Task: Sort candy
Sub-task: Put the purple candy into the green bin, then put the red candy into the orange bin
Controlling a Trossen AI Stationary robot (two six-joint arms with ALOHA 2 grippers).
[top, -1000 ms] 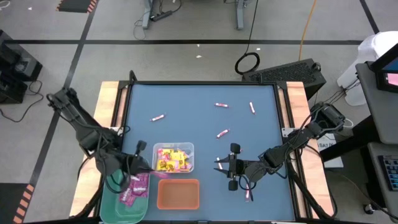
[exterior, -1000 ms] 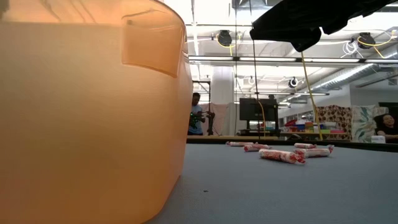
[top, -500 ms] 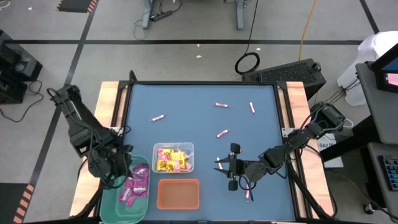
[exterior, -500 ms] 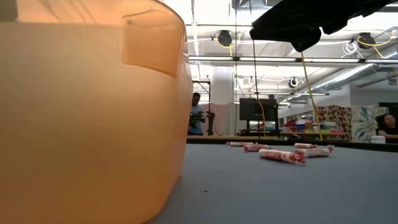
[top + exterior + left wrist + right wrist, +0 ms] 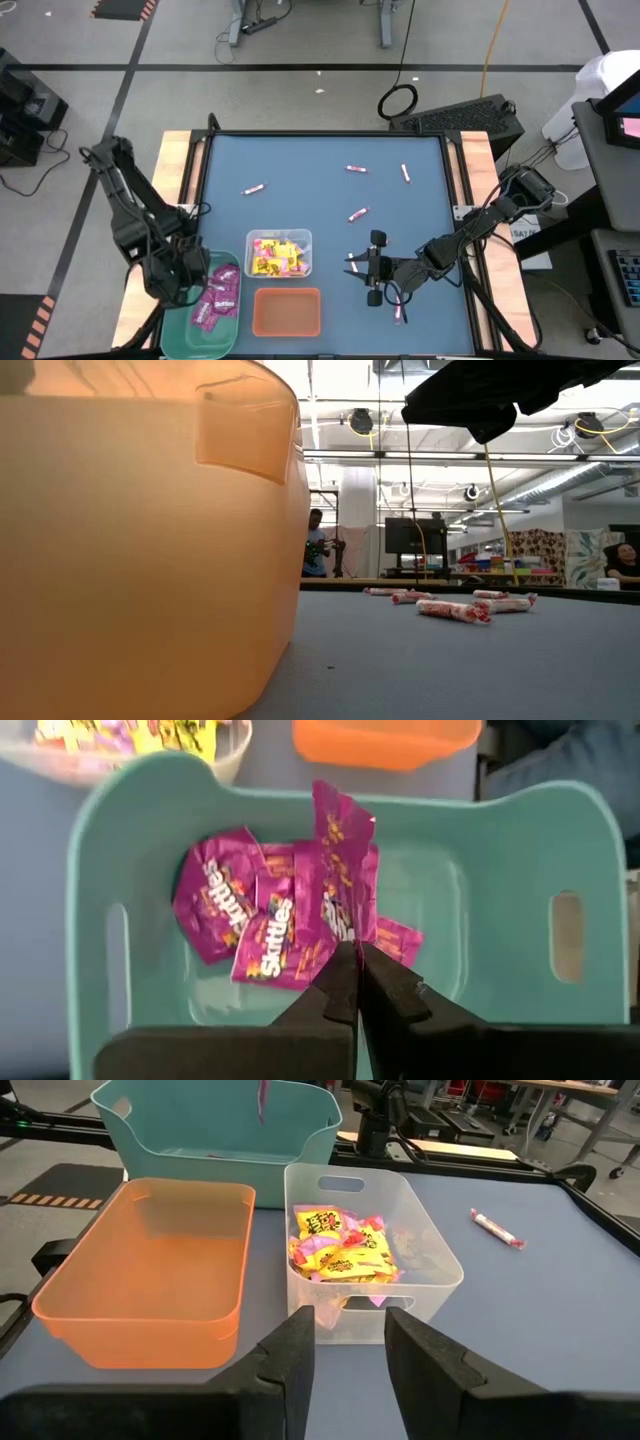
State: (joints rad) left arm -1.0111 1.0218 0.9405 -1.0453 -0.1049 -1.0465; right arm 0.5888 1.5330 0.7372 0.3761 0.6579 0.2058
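Note:
My left gripper [image 5: 355,965] is over the green bin [image 5: 168,322] at the table's near left, shut on a magenta packet [image 5: 340,850]. That packet also shows above the bin in the right wrist view [image 5: 262,1100]. Several magenta packets [image 5: 240,910] lie on the bin's floor. The clear bin [image 5: 440,1270] holds yellow packets [image 5: 345,1255] mixed with some pink ones. Several pink-and-white sticks [image 5: 357,214] lie loose on the blue table. My right gripper [image 5: 350,1330] waits open right of the bins, facing them, with nothing between its fingers. My left gripper pinches the magenta packet by one edge [image 5: 345,935] between its two fingers. The fingers come from above, pointing steeply down. The packet hangs below them over the green bin, above the packets that lie inside.
The orange bin [image 5: 287,312] stands at the near edge between the green bin and my right arm, and it fills the left of the low view [image 5: 140,540]. More sticks [image 5: 398,312] lie at the far side [image 5: 356,169] and near my right gripper.
My left gripper has gone from the clear bin's near left corner toward the table's left edge, over the green bin. It has sunk a little, and its wrist has rolled and tipped further down. It has stayed shut. My right arm has kept still.

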